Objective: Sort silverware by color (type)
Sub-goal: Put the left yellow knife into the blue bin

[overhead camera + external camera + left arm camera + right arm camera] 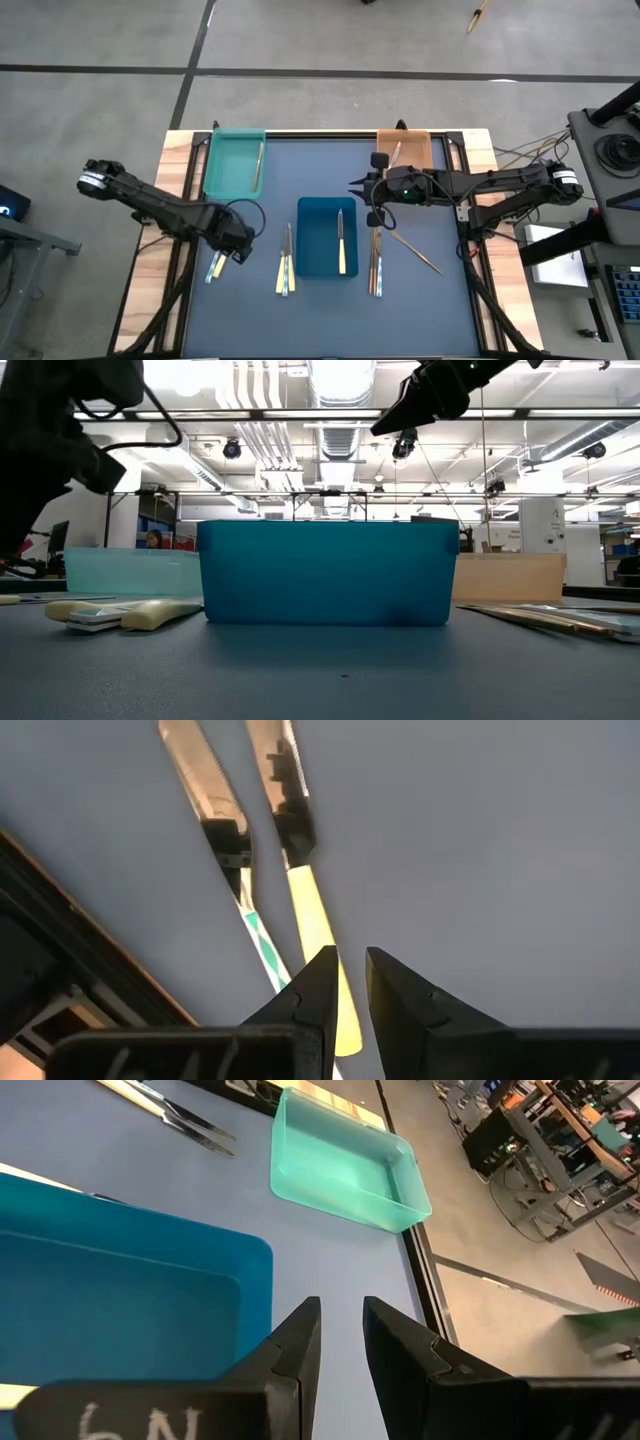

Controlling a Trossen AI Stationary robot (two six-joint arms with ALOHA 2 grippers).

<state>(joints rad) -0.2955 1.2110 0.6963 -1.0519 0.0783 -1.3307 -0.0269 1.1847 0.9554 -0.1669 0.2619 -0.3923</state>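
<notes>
The left gripper (237, 252) hovers low at the mat's near left, its fingers (310, 990) narrowly parted and holding nothing, right above two knives (300, 900), one cream-handled and one with a teal-marked handle. The right gripper (362, 190) hangs high between the blue tray (327, 268) and the orange tray (404, 150), its jaws narrow and empty. Other silverware lies in groups (285, 272) on either side of the blue tray, one piece inside it, one in the teal tray (234, 165).
</notes>
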